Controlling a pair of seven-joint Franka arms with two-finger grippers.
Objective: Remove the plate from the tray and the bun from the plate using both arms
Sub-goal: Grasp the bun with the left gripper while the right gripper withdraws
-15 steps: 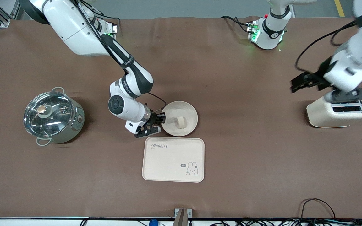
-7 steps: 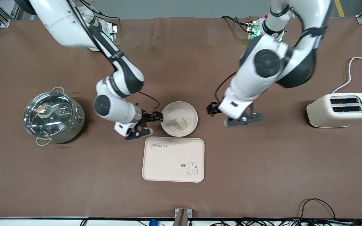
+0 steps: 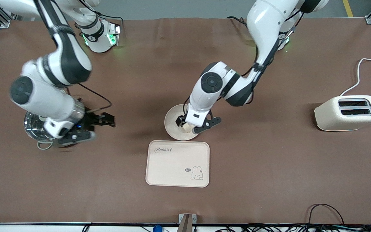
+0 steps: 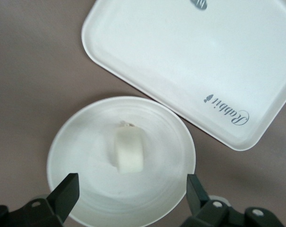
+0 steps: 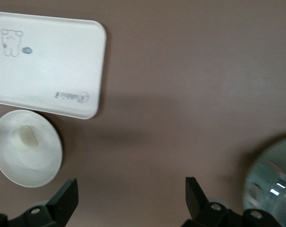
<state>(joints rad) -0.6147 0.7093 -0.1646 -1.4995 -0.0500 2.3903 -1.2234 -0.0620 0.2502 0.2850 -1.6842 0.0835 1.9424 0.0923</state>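
Left gripper (image 3: 194,126) now over plate (image 3: 172,124), right gripper (image 3: 103,127) withdrawn

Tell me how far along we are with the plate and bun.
Done: the plate is off the tray and sits on the table beside it. In hand: the left tool hangs open over the plate, well above the bun, not gripping it. The right tool, open, is beside the pot. Left: lifting the bun off the plate.
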